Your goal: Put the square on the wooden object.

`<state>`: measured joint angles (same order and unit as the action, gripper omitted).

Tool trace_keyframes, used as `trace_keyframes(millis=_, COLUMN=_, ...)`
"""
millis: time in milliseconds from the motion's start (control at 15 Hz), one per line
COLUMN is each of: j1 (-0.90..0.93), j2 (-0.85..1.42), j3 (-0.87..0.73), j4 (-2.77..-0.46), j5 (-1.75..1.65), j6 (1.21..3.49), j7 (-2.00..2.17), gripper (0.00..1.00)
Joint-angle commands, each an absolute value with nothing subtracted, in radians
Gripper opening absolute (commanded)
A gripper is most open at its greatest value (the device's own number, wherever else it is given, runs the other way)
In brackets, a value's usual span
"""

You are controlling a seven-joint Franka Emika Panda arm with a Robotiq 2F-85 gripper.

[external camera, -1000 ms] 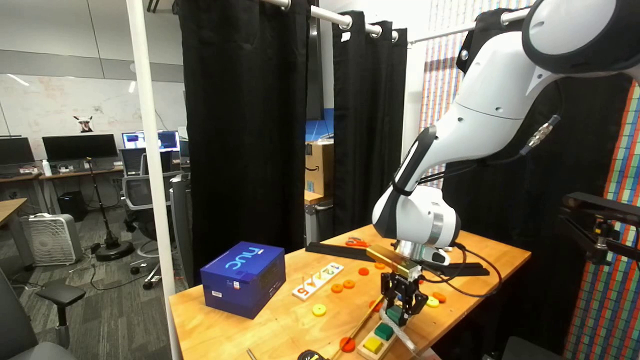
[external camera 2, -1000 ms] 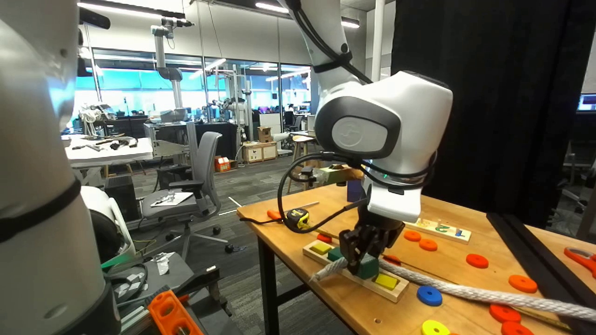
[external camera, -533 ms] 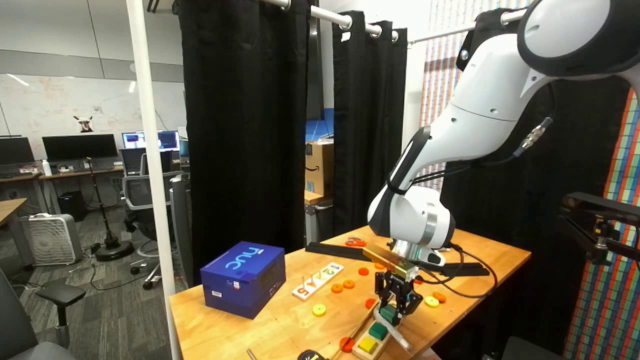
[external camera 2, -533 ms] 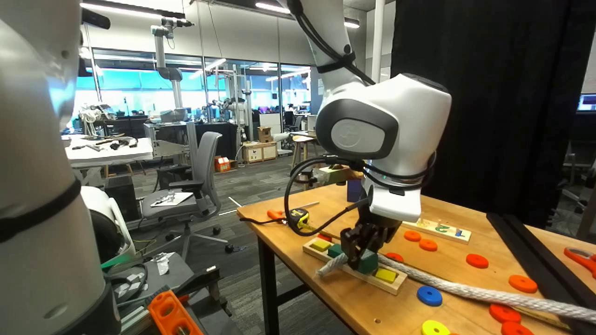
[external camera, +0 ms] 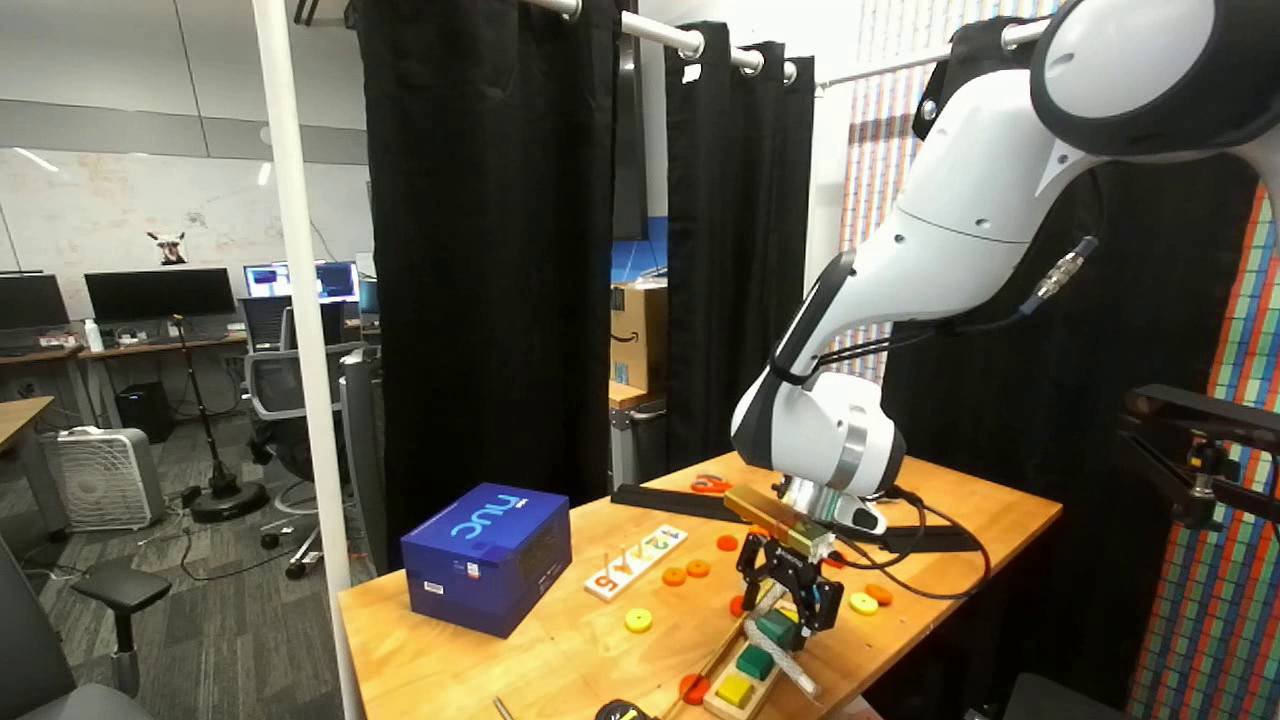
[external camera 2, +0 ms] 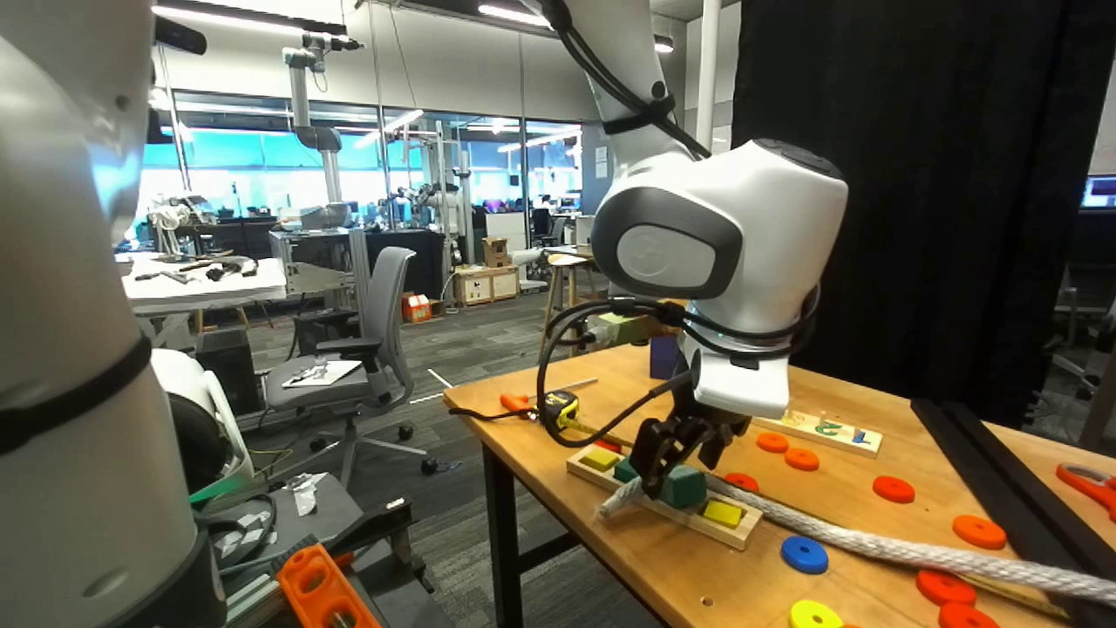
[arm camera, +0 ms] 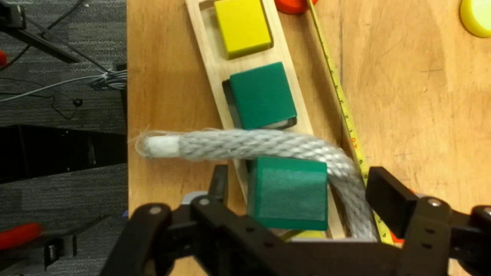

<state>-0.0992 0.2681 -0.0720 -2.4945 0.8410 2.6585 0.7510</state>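
Observation:
The green square (arm camera: 291, 193) rests on the wooden object (arm camera: 337, 218), a pale board with recesses, between two yellow squares and close to a second green block (arm camera: 264, 96). It stands higher than its neighbours and touches the grey rope (arm camera: 245, 143); whether it sits down in a recess I cannot tell. My gripper (arm camera: 301, 188) is open around this square, a gap showing on either side, with the rope also between the fingers. In both exterior views the gripper (external camera: 787, 608) is low over the board, its fingers (external camera 2: 649, 458) spread apart above the square (external camera 2: 684, 488).
A tape measure's yellow blade (arm camera: 345, 111) runs along the board. The rope crosses the board and trails over the table. Several orange, yellow and blue discs (external camera 2: 804, 555) lie around. The blue box (external camera: 487, 560) and a numbered peg board (external camera: 636, 562) stand farther off. The table edge is close.
The jaws, earlier closed on the green square, have spread and let go of it. The board shifted slightly before that, and the square stays on it.

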Motion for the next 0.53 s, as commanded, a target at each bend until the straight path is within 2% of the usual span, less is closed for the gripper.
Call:
trace_keyframes(millis=0, j1=-0.093, j2=0.273, j3=-0.069, j4=-2.479, j5=0.891, j6=2.665, j7=0.704, gripper=1.0)
trace_keyframes(millis=467, j1=-0.066, j2=0.155, j3=-0.06, j4=-2.532, j5=0.867, j6=2.653, j7=0.654, gripper=1.0)
